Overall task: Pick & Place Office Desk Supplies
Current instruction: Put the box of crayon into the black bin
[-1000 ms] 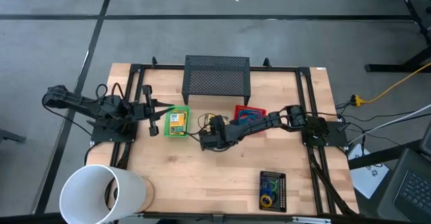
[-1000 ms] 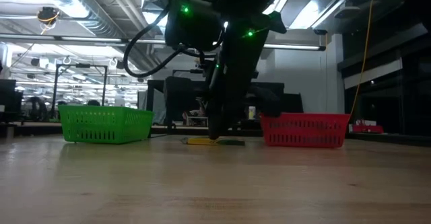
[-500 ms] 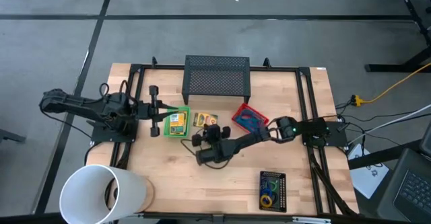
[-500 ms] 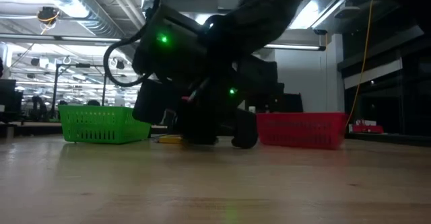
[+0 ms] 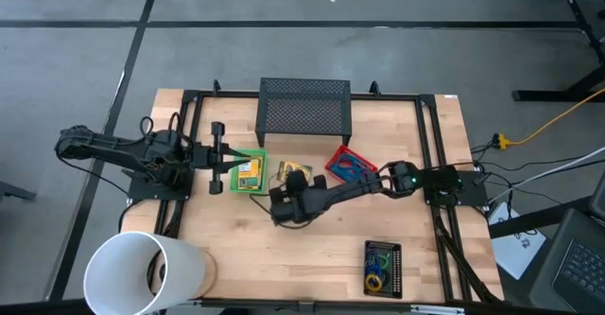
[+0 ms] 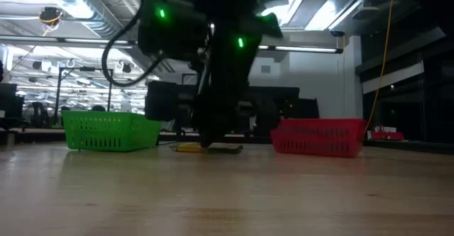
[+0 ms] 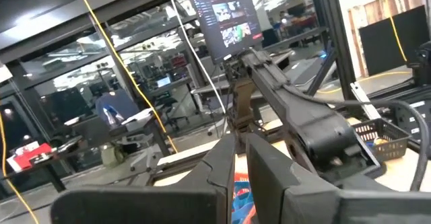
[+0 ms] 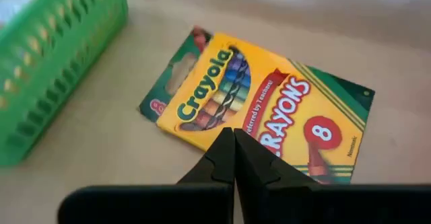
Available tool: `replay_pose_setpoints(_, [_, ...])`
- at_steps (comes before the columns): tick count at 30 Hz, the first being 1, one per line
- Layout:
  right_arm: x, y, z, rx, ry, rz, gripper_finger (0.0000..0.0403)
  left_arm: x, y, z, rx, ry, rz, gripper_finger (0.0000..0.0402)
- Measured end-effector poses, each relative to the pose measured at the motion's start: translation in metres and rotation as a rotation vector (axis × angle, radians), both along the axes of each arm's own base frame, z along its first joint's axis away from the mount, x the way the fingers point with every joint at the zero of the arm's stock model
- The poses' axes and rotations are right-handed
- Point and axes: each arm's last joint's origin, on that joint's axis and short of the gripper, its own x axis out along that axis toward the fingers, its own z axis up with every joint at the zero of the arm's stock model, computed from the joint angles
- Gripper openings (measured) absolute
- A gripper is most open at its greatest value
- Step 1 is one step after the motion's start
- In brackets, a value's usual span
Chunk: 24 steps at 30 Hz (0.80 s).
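Observation:
One yellow crayon box [image 8: 269,106] lies flat on the wood between the green tray [image 5: 234,175] and the red tray [image 5: 336,156]; it also shows in the high view [image 5: 292,170]. My right gripper [image 8: 234,135] is shut, slanting down, with its tips at this box's near edge. A second crayon box [image 5: 249,173] lies in the green tray. A blue cord bundle [image 5: 352,166] lies in the red tray. My left gripper [image 5: 218,156] hangs nearly shut above the table beside the green tray's left side, with nothing to be seen between its fingers. My right gripper's shut fingertips [image 8: 225,146] stand over the near long edge [image 8: 202,140] of the loose crayon box, slanting down from the table's near right. I cannot tell whether they touch it. The box lies flat on the table, printed face up.
A black mesh shelf [image 5: 304,107] stands at the far edge. A black tray [image 5: 382,249] with coloured rubber-band rings sits near the front right. A big white cylinder [image 5: 142,272] lies at the front left. Bare wood stretches along the near middle.
My right gripper, shut throughout, has drawn back from above the loose crayon box toward the near left and stayed low, at the box's near edge. The box has shifted left, toward the green tray. My left gripper has turned a little where it hangs.

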Motion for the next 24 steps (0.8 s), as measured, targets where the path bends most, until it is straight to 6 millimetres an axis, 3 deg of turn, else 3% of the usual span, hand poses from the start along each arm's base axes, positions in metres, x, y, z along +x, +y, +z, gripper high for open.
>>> replay_pose_setpoints(3, [0.004, 0.000, 0.012, 0.105, 0.052, 0.021, 0.0000, 0.000, 0.000, 0.000, 0.001, -0.002, 0.000, 0.0035])
replay_pose_setpoints(12, [0.005, 0.005, 0.040, 0.143, 0.160, 0.055, 0.0000, 0.000, 0.000, 0.001, 0.001, -0.005, 0.000, 0.0035])
replay_pose_setpoints(24, [0.011, 0.003, 0.058, 0.015, 0.129, 0.088, 0.0000, 0.000, 0.000, 0.001, 0.020, -0.005, 0.003, 0.0035])
